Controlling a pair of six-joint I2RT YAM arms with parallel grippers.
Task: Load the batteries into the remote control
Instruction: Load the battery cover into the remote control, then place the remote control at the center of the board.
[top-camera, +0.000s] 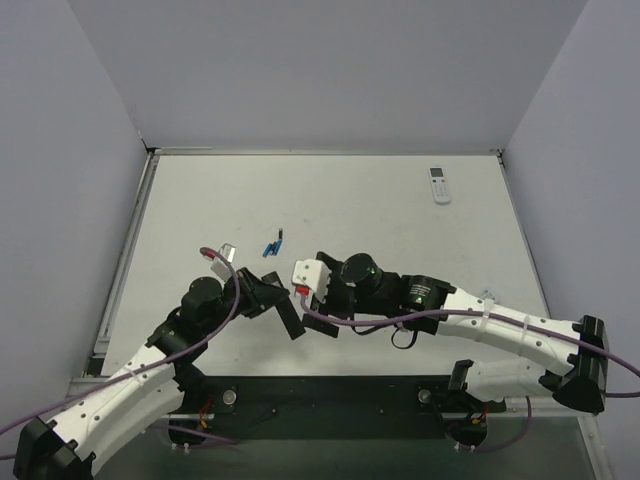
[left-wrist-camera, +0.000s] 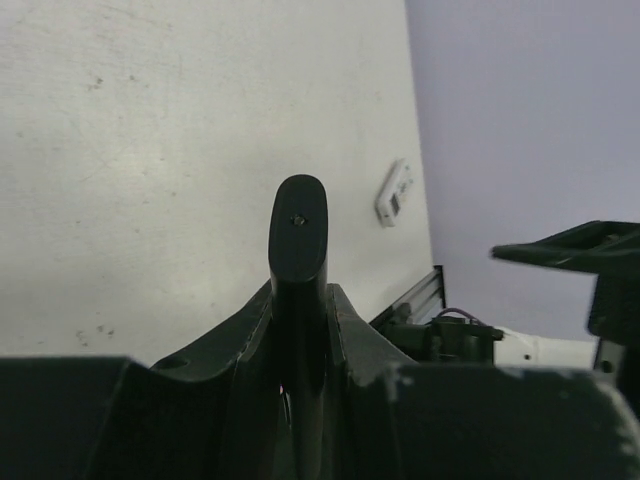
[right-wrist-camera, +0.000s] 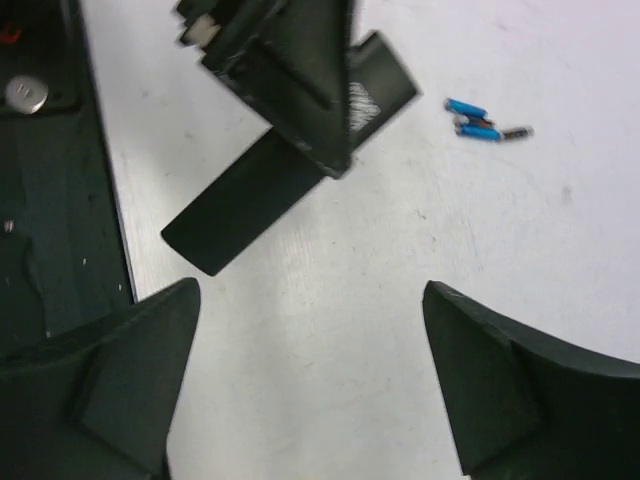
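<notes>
My left gripper (top-camera: 270, 293) is shut on the black remote control (top-camera: 292, 318) and holds it by its middle, well above the table. In the left wrist view the remote (left-wrist-camera: 298, 225) sticks out edge-on from between the closed fingers (left-wrist-camera: 345, 330). My right gripper (top-camera: 316, 296) is open and empty, just right of the remote; its view shows the remote (right-wrist-camera: 240, 205) beyond its spread fingers (right-wrist-camera: 500, 370). The batteries (top-camera: 272, 243), blue and dark, lie loose on the table behind the remote and also show in the right wrist view (right-wrist-camera: 482, 120).
A small white remote (top-camera: 439, 184) lies at the far right of the table and also shows in the left wrist view (left-wrist-camera: 395, 193). Grey walls close in the table on three sides. The black base plate (right-wrist-camera: 50, 200) runs along the near edge.
</notes>
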